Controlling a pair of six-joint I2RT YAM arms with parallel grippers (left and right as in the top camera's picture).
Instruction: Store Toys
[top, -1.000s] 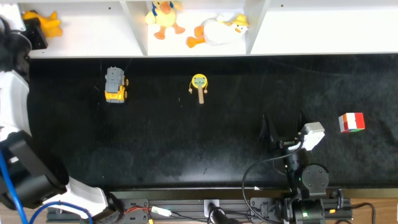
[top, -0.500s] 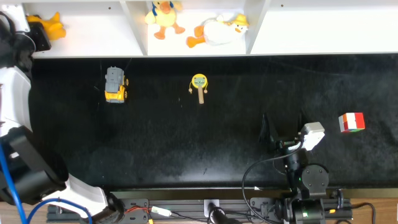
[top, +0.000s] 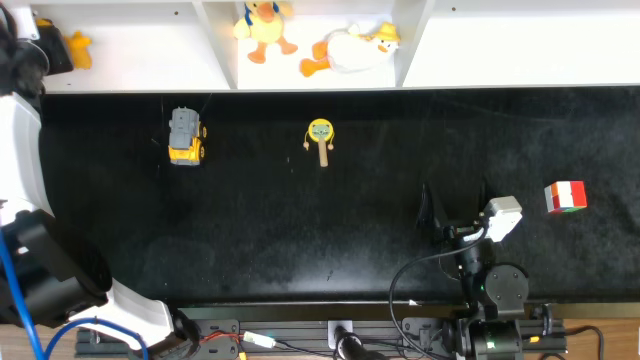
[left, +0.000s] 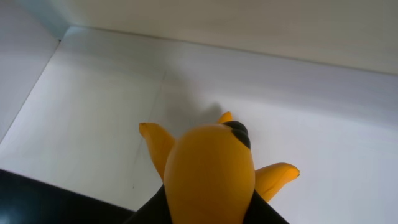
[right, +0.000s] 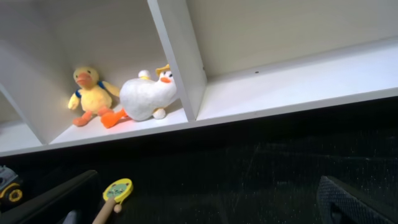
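Top view: I see a black mat (top: 300, 220) below a white shelf (top: 500, 45); the right gripper (top: 455, 212) stands spread wide. Left wrist view: the left gripper (left: 208, 214) clasps the smooth orange toy (left: 208, 168) in the shelf's left compartment. Right wrist view: a duck (right: 90, 93) sits in the middle compartment.

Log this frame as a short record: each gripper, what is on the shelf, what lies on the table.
left gripper: shut on orange toy, inside the left shelf compartment
right gripper: open, holding nothing, over the black table
middle compartment: yellow duck and white goose, side by side
on table: toy truck, yellow rattle, coloured cube, all apart from each other
not yet stored: the three table toys
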